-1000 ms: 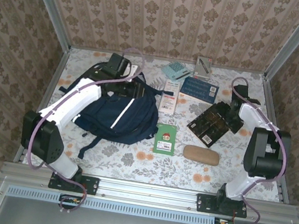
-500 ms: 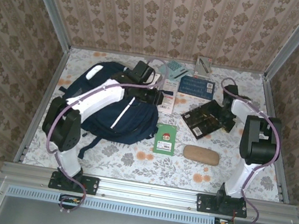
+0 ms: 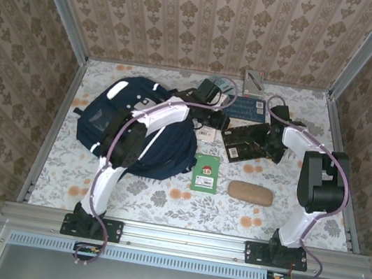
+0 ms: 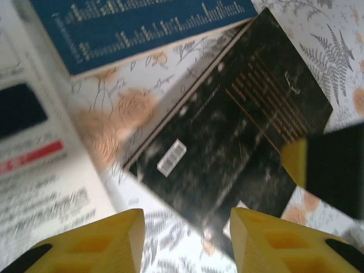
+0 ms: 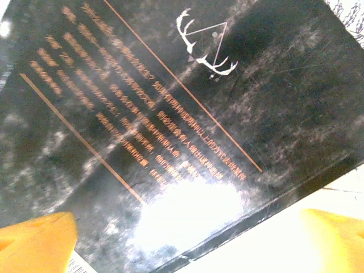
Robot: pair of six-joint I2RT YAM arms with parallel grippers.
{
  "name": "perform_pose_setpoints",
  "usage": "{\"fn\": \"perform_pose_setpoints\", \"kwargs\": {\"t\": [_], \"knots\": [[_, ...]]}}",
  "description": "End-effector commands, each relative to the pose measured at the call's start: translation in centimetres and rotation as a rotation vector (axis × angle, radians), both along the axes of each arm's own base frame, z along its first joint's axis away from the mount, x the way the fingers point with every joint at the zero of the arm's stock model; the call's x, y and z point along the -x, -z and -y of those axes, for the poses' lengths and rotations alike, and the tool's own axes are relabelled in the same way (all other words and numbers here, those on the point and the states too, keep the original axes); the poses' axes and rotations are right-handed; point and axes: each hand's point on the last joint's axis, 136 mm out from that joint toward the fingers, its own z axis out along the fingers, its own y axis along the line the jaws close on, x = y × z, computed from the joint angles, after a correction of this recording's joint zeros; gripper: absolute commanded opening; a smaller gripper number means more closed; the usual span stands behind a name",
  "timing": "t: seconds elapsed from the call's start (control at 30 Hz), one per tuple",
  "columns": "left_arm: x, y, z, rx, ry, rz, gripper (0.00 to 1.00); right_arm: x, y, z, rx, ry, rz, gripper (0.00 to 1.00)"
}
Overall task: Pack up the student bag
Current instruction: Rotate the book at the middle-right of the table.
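Left pincer [image 4: 186,230] has swung right past the student bag [image 3: 98,115] — top far-left, long axis diagonal — and stands part-open; right pincer [image 5: 187,236] wide.

The student bag [image 3: 169,154] is navy, with a thin white stripe and white top patches. Right of it — a black book [image 3: 242,145] lettered in orange, a green booklet [image 3: 204,174], a tan case [image 3: 250,192] — all on a white tablecloth [image 3: 176,202] with orange flowers.

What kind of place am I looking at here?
Likely a staged robot test booth, not a real room: wallpapered panels in a metal frame, and a backpack with books laid on a flowered table.
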Motion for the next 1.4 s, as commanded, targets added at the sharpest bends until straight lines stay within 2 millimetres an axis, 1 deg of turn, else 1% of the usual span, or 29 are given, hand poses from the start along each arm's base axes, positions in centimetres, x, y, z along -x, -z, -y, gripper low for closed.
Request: {"fn": "perform_pose_setpoints", "kwargs": {"t": [0.0,0.13,0.2,0.27,0.33,0.43,0.6,0.7,0.83,0.93,1.03,1.07,1.13,1.2,1.27,1.37], "knots": [[-1.8,-0.1,2.5,0.067,0.023,0.036,0.46,0.0,-1.6,-0.2,-0.039,0.044,0.064,1.0],[-3.1,2.2,4.3,0.084,0.031,0.018,0.46,1.1,-1.9,-0.6,-0.066,0.062,0.081,0.99],[-3.3,3.3,4.9,0.086,0.037,-0.002,0.47,1.6,-2.0,-0.5,-0.066,0.067,0.081,1.0],[-3.1,4.7,5.1,0.06,0.043,-0.021,0.47,2.1,-1.8,-0.5,-0.064,0.07,0.076,0.99],[-2.4,5.7,5.3,0.036,0.057,-0.03,0.47,2.4,-1.5,-0.2,-0.052,0.074,0.069,0.99],[-0.9,6.4,5.1,0.005,0.084,-0.057,0.46,2.7,-1.0,0.1,-0.043,0.08,0.061,0.99],[1.8,6.5,4.3,-0.012,0.107,-0.082,0.45,2.2,-0.1,0.6,-0.034,0.091,0.053,0.99],[3.7,6.4,3.5,-0.012,0.114,-0.101,0.44,1.6,0.1,1.0,-0.022,0.096,0.053,1.0],[6.0,5.6,2.6,0.015,0.094,-0.133,0.44,0.8,0.1,1.5,-0.01,0.097,0.059,0.99],[8.3,4.7,2.7,0.034,0.105,-0.154,0.44,0.1,0.1,1.5,-0.024,0.072,0.07,0.99],[10.6,3.8,3.1,0.043,0.13,-0.159,0.43,-0.8,0.1,0.7,-0.06,0.004,0.072,1.0],[11.1,3.4,3.2,0.041,0.136,-0.156,0.43,-0.8,0.2,0.7,-0.061,-0.007,0.061,0.99],[11.4,3.0,2.9,0.031,0.128,-0.142,0.43,-1.0,0.0,0.9,-0.055,-0.027,0.071,0.99],[10.7,2.4,2.5,0.033,0.108,-0.129,0.43,-0.8,-0.6,1.1,-0.044,-0.027,0.088,1.0],[9.5,2.0,2.2,0.044,0.085,-0.123,0.44,-0.4,-1.1,1.4,-0.04,-0.015,0.102,0.99],[7.7,1.6,2.4,0.052,0.072,-0.109,0.44,0.5,-1.1,1.5,-0.045,0.004,0.112,1.0]]}}
